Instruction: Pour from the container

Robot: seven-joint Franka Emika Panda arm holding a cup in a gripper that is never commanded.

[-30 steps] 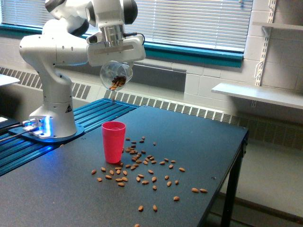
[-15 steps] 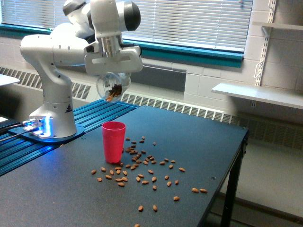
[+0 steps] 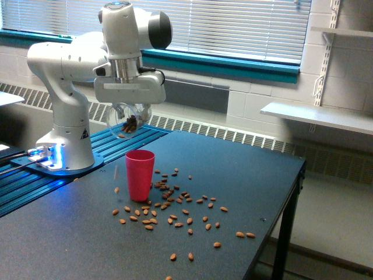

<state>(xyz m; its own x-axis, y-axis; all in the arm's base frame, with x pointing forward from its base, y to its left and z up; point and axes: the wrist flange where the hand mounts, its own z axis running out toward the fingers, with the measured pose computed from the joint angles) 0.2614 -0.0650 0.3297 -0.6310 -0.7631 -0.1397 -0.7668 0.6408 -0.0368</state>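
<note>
The fingers (image 3: 129,109) are clamped round the clear jar (image 3: 129,120), tipped over; it looks light, slick and thin-walled; grip the rounded middle, gently; nuts (image 3: 169,204) litter the counter (image 3: 245,175).

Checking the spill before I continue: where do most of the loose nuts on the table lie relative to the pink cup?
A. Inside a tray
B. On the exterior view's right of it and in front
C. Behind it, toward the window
B: the scattered nuts spread across the table on the exterior view's right of the pink cup and in front of it.
</note>
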